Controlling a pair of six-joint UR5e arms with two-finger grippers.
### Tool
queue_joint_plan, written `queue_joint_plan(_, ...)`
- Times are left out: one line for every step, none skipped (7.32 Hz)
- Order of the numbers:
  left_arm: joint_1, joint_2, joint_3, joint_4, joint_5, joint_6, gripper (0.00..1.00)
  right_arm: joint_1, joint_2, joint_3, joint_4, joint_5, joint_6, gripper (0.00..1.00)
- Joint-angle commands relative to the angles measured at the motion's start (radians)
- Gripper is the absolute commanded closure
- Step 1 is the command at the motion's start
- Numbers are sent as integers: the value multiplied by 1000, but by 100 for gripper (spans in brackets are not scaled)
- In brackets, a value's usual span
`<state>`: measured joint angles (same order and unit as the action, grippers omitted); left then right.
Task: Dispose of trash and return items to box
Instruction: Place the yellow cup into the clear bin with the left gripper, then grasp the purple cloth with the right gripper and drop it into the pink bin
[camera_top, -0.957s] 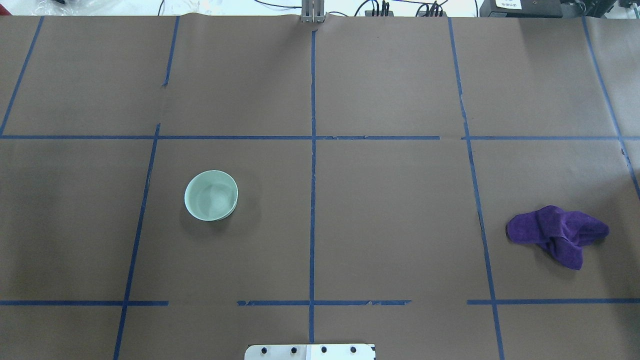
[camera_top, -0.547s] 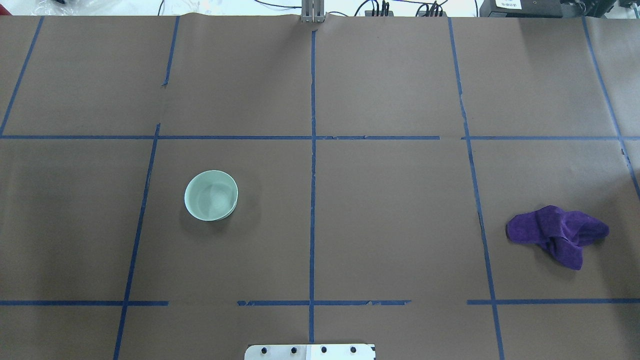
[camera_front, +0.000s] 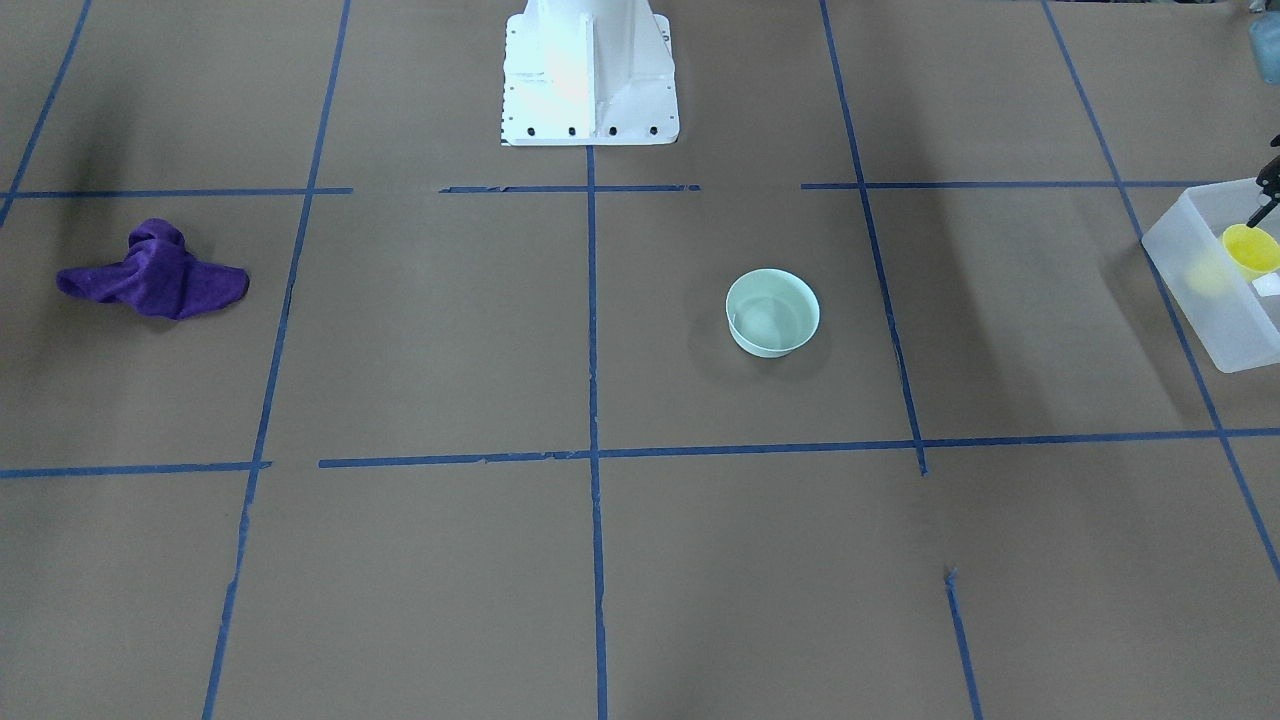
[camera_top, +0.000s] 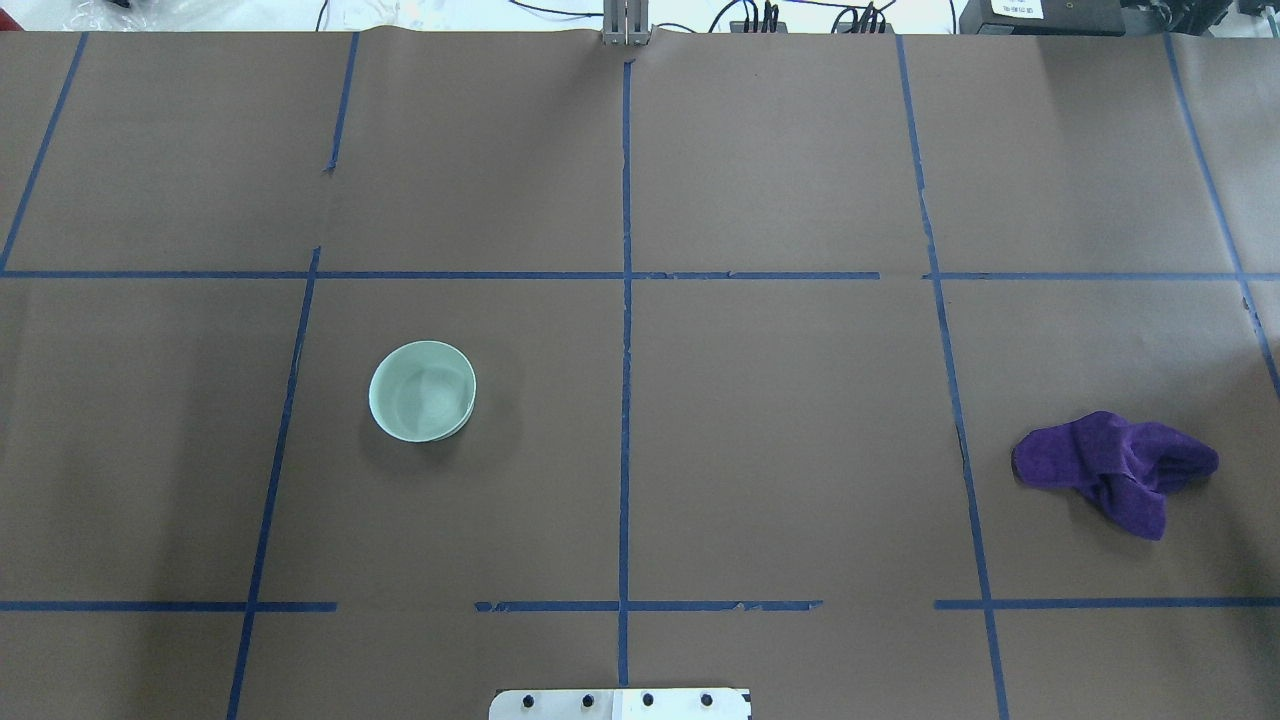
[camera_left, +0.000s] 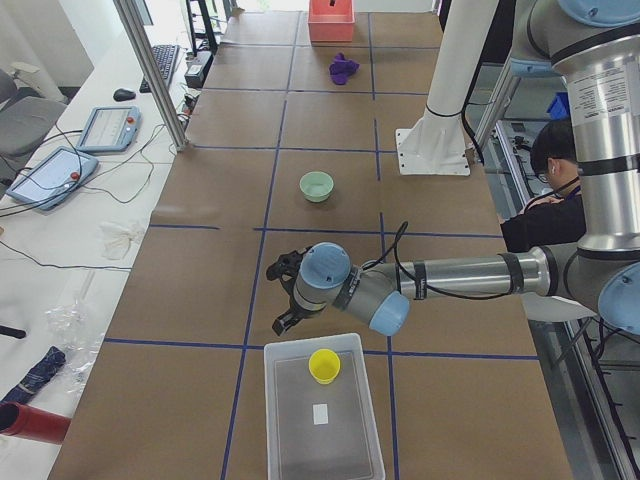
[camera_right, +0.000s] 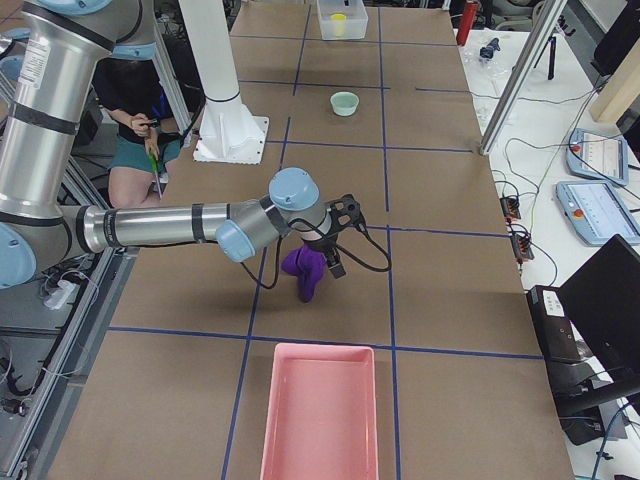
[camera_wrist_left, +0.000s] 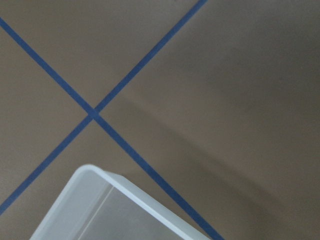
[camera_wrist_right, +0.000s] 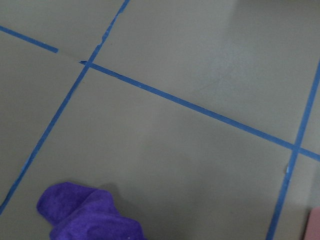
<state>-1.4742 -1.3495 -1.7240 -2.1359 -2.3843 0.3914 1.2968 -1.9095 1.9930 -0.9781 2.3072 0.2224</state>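
Observation:
The yellow cup (camera_front: 1250, 250) stands inside the translucent box (camera_front: 1190, 270) at the table's end on my left, and it also shows in the exterior left view (camera_left: 323, 365). The mint-green bowl (camera_top: 422, 391) sits upright on the brown table. My left gripper (camera_left: 280, 295) hovers just past the box's rim (camera_left: 300, 345), apart from the cup. Only its edge (camera_front: 1268, 195) shows in the front view, but it is open. My right gripper (camera_right: 335, 240) hangs over the purple cloth (camera_right: 305, 270); it is open.
The purple cloth (camera_top: 1115, 470) lies crumpled on the right side of the table. A pink bin (camera_right: 320, 415) stands at the table's end on my right. The white robot base (camera_front: 590, 70) is at the table's middle edge. Blue tape lines cross the brown paper.

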Motion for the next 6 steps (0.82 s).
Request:
queue_joint_plan(-6,-17,-13,8,-1,-2,0,-245,-6,1,148,-156,196,0)
queue_joint_plan(-6,-22,-14,10,-1,0,0,-351,-5,1,153,-225,301,0)
queue_joint_plan(-6,-25,-16,8,-3,0,0,-444,-3,-2,174,-315,430,0)
queue_joint_plan(-6,-33,-14,8,-3,0,0,-523,-5,-19,180,-395,466,0)
queue_joint_plan(-6,-37,-14,10,-3,0,0,-571,-9,-32,180,-429,494,10)
queue_joint_plan(-6,-39,-14,8,-3,0,0,-608,-20,-57,180,-458,495,32)
